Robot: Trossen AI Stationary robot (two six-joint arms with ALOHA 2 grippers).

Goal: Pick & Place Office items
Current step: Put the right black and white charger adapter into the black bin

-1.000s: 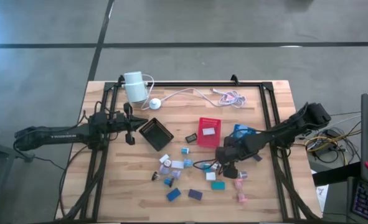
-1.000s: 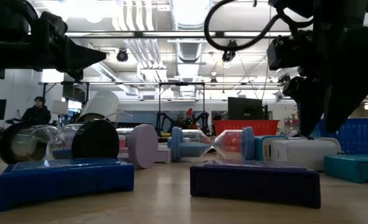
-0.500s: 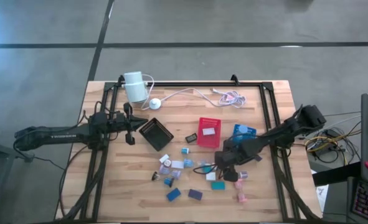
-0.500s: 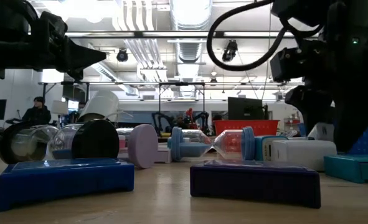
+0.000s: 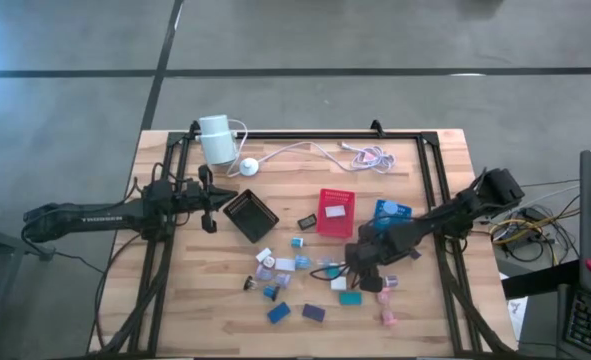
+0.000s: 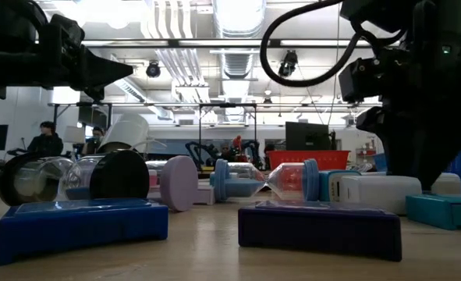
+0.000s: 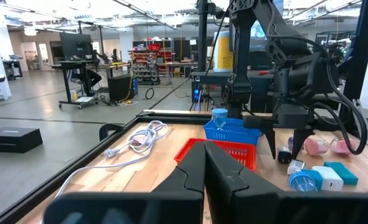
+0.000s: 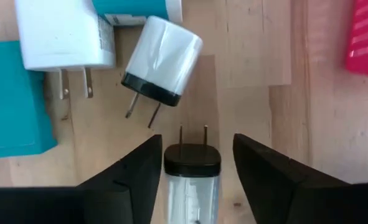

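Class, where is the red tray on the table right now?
In the high view, the red tray sits right of table centre, between the black tray and the blue tray.

My workbench was a light wooden table [image 5: 445,150] edged by a black frame. On it lay a white cylinder [image 5: 215,138] with its cable, a coiled white cord [image 5: 370,155], and three small trays near the middle: black [image 5: 250,215], red [image 5: 336,211] and blue [image 5: 391,212]. In front of the trays the office items [image 5: 305,275] were scattered loosely: little blocks and plugs in teal, blue, purple, white and pink.
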